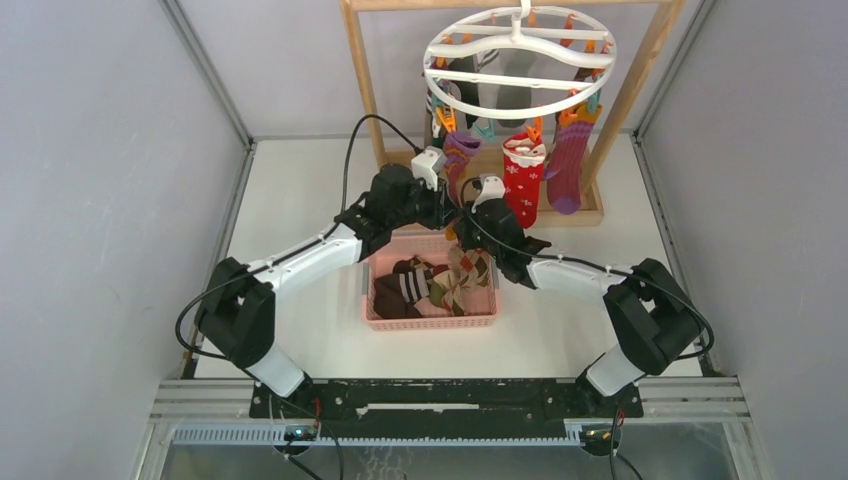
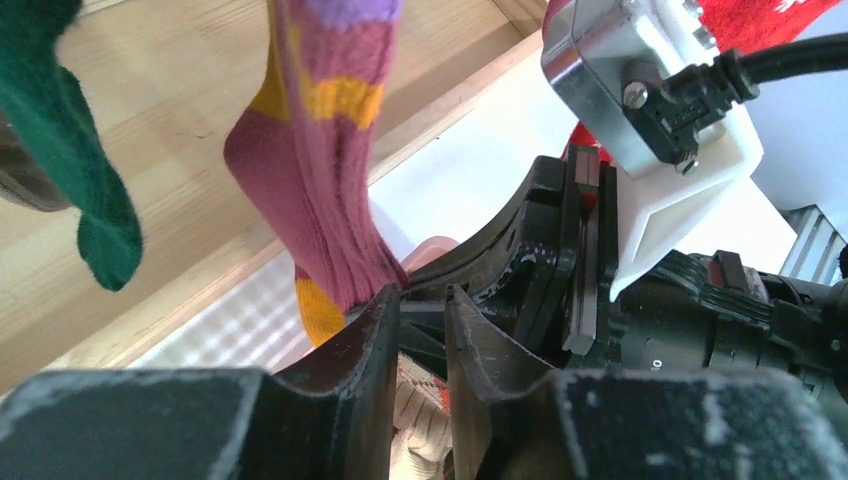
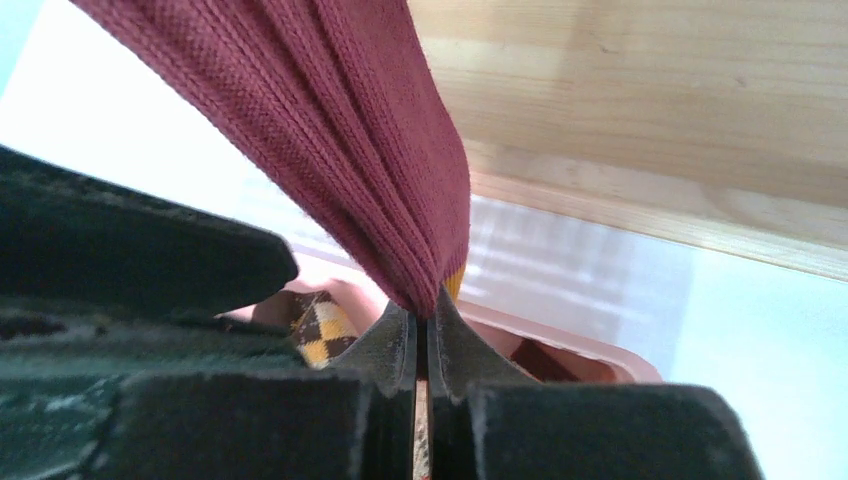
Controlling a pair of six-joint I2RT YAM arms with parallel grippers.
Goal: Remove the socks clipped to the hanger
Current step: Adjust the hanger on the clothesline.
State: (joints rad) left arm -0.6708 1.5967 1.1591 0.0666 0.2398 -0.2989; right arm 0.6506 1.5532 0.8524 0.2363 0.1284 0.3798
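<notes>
White table (image 1: 300, 200) enclosed by grey walls (image 1: 100, 150) to the left, right and far side; two arms reach out from its near edge. Beyond both tools stands one wooden rack (image 1: 365, 80). Above and beyond them hangs one round white hanger (image 1: 520, 38) with orange and teal clips on its rim. Directly beneath the tools sits one pink basket (image 1: 430, 322) holding a heap of socks (image 1: 430, 285), too tangled to count. Three socks hang from the hanger's near rim: a maroon sock (image 1: 460, 158) with yellow and purple bands, a red sock (image 1: 523, 180) beyond and to the right of the right gripper (image 3: 421, 335), and a purple sock (image 1: 567, 160) farther right. One green sock (image 2: 90, 180) shows left of the left gripper (image 2: 423, 330); those at the back are too hidden to count. The maroon sock's long axis runs near vertical, cuff up at its clip, toe down. The right gripper is clamped on that toe. The left gripper, close on its left, has jaws narrowly parted with nothing between them, the toe just beside one finger
</notes>
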